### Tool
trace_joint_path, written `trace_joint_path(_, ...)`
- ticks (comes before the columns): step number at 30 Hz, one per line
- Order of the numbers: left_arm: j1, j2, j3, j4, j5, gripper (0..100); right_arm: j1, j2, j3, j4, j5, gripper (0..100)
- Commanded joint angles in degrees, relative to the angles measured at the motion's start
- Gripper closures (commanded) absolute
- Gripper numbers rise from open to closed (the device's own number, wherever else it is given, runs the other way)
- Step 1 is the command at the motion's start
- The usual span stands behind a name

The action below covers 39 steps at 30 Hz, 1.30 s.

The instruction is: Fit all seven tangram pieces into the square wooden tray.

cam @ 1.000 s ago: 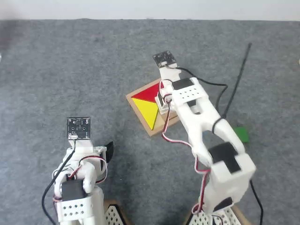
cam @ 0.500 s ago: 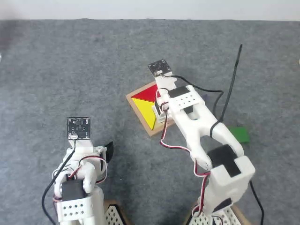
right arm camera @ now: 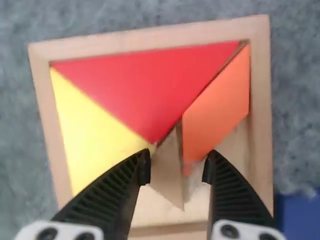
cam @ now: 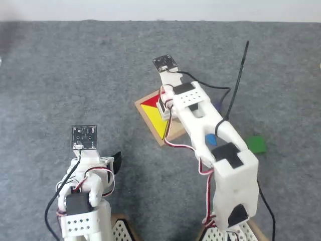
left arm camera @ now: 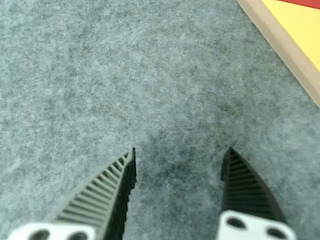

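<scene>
One green piece [cam: 258, 144] lies apart; right arm [cam: 200, 116] overhangs the tray [cam: 150, 124].

High camera gives you fixed overhead look down on grey mat [cam: 75, 65], arms [cam: 85, 201] entering from near edge, pale strip [cam: 160, 10] along far edge. Your left wrist camera sits low, facing down past left gripper [left arm camera: 180, 155] at mat, with tray [left arm camera: 280, 39] rim and yellow piece [left arm camera: 305, 20] cutting one corner. Your right wrist camera hangs close over same tray, facing straight down past right gripper [right arm camera: 175, 160]. All three views share tray and yellow piece.
</scene>
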Motion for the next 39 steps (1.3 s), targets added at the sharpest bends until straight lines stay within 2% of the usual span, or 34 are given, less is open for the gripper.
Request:
trace_joint_path(1, 0.0, -1.23, -1.27, 0.26, 0.44, 73, 2.77, 2.07, -6.68, 1.54, -0.7, 81.2)
trace_joint_path(10, 0.0, -1.23, -1.27, 0.26, 0.44, 73, 3.3, -2.59, -9.67, 3.65, -0.97, 81.0)
trace_joint_path(19, 0.09, -1.23, -1.27, 0.26, 0.44, 73, 3.56, -12.09, -6.07, 14.2, 0.53, 80.8)
trace_joint_path(25, 0.09, -1.23, -1.27, 0.26, 0.44, 73, 3.38, -11.3, 5.71, 5.49, 2.73, 80.9)
trace_joint_path(39, 0.0, -1.23, -1.27, 0.26, 0.44, 73, 4.62, -4.44, 1.23, 4.79, 3.87, 81.1)
